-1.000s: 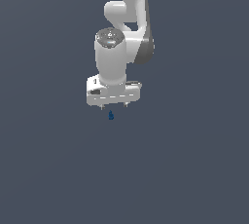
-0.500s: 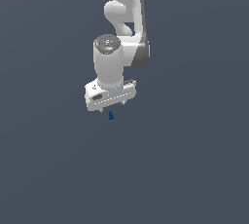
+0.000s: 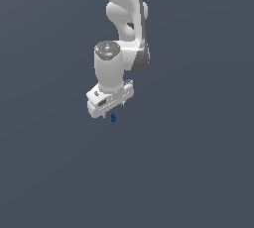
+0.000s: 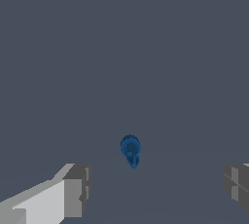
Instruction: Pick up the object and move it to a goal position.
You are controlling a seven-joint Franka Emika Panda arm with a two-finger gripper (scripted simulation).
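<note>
The object (image 3: 113,118) is a tiny dark blue knobby piece lying on the flat grey floor, just below the white hand. In the wrist view the object (image 4: 130,150) lies between the lines of the two fingers and a little ahead of them, untouched. My gripper (image 3: 112,111) hangs directly over it, pointing down. In the wrist view my gripper (image 4: 155,186) is open, with one grey fingertip (image 4: 78,191) and the other fingertip (image 4: 237,183) far apart. Nothing is held between them.
The white arm (image 3: 121,19) comes down from the top of the exterior view. A plain dark grey floor (image 3: 198,172) surrounds the object, and no other object or marker shows.
The hand has sunk a little towards the object and turned slightly about its own axis. The object has stayed where it lies.
</note>
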